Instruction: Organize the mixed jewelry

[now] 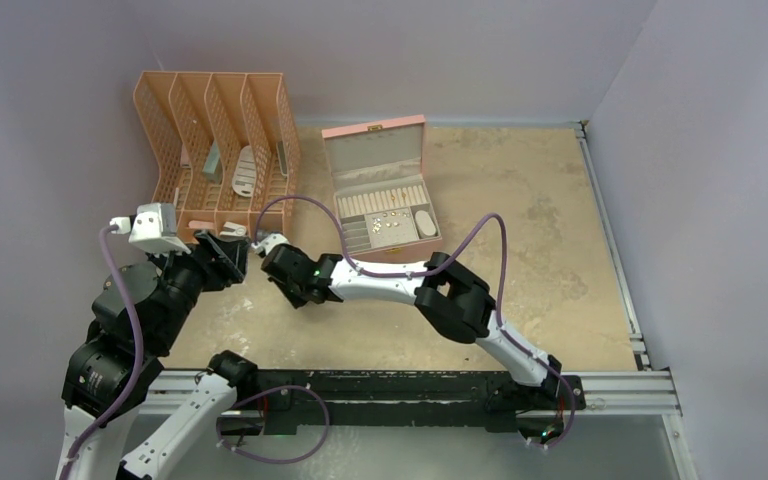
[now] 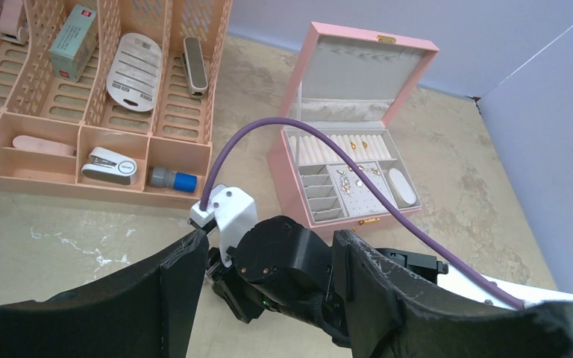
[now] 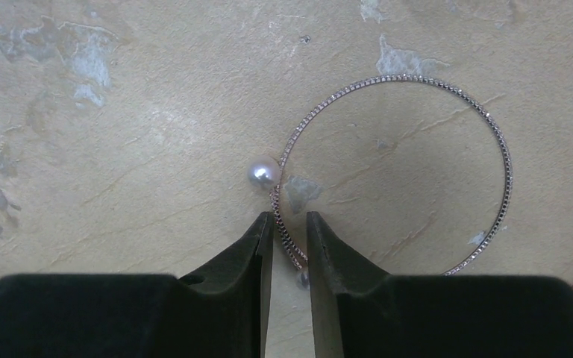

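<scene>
A thin silver bangle (image 3: 410,76) with a pearl (image 3: 263,172) at its end lies flat on the beige table. My right gripper (image 3: 289,216) points down over it. Its jaws are open by a narrow gap and straddle the bangle's wire just below the pearl, without pinching it. A second small bead shows between the fingers. In the top view the right gripper (image 1: 260,243) is low in front of the pink organiser. My left gripper (image 2: 268,237) is partly open and empty, right beside the right arm's wrist. Small gold and silver pieces (image 2: 354,175) lie in the pink jewelry box (image 2: 365,74).
The open jewelry box (image 1: 372,150) stands behind the right arm. A pink desk organiser (image 1: 220,140) with a stapler, cards and small items stands at the back left. A purple cable (image 2: 283,123) arcs over the box. Grey walls close in the left, back and right sides.
</scene>
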{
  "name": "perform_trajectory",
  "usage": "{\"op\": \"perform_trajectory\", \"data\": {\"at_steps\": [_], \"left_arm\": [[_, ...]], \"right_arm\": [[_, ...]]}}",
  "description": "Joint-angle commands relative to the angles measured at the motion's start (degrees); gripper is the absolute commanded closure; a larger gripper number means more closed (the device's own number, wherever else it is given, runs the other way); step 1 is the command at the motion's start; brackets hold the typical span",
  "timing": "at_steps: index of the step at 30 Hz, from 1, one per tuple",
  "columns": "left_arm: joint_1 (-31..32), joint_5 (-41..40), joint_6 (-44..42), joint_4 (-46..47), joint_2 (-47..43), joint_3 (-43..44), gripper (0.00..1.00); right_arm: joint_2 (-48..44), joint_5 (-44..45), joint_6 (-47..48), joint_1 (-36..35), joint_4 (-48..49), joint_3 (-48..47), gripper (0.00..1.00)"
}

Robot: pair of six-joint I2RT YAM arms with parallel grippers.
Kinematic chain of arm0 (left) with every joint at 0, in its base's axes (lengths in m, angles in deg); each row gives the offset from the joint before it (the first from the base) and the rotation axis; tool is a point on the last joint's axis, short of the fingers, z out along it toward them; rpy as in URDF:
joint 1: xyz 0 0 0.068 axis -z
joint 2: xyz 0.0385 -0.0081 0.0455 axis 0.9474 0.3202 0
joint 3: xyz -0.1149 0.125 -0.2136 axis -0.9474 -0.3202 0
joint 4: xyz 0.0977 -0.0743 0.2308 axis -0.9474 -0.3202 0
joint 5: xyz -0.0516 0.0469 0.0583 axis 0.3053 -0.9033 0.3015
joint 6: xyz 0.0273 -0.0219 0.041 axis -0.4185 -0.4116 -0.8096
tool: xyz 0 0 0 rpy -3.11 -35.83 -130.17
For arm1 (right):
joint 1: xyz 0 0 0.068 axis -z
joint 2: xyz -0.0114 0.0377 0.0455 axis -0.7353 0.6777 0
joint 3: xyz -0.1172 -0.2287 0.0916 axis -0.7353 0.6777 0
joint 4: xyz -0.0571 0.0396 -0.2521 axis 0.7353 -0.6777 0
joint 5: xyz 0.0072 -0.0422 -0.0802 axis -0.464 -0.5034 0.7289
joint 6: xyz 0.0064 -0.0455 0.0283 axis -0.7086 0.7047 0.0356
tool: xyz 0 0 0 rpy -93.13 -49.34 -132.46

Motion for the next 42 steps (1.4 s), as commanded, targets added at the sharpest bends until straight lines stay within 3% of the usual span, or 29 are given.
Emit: {"op": "perform_trajectory", "data": {"at_steps": [1,9,26,34,42], "left_arm": [[-0.43,-0.41,-0.59,2.23,0.30,0.22,0.38],[-0.43,0.39,0.07,2.05,0.41,0.26,0.38],[-0.43,6.71,12.73,1.26,-4.93,-3.11,0.40],[-0.43,0.47,29.47,-5.98,-3.52,-6.62,0.39],[-0.45,12.62,34.53,2.62,2.41,-15.55,0.38]], "right_arm": [[0.63,0.32,3.00,-0.38,-2.11,-1.27,0.77],[-0.37,-2.54,3.63,-0.42,-4.82,-1.07,1.00],[-26.76,-5.77,1.61,-0.42,24.54,30.59,1.00],[-40.77,-9.87,-0.87,-0.42,37.38,45.38,1.00],[-50.16,-12.43,-1.44,-0.42,47.56,56.39,1.00]]}}
